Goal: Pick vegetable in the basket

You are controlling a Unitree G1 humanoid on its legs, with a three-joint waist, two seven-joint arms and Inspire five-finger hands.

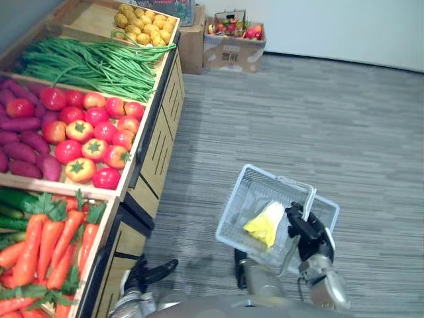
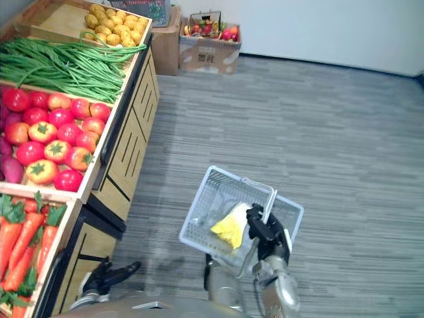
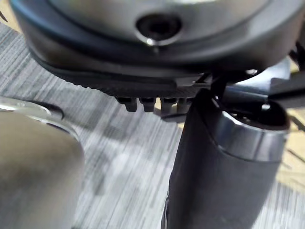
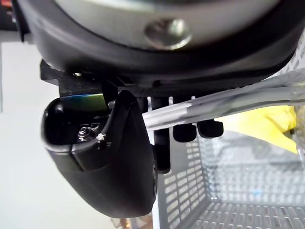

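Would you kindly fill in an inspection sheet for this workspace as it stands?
Surface: wooden produce stand with full bins; grey carpet floor.
Job's things: basket hanging by its handle from the right hand, with a yellow and white vegetable inside; carrots, tomatoes, purple sweet potatoes, green beans and yellow potatoes in the bins.
Clutter: cardboard box of produce by the wall.
Hands: right hand, fingers curled round the handle; left hand open, low beside the stand, holding nothing.
Cables: nothing seen.
Surroundings: white wall.
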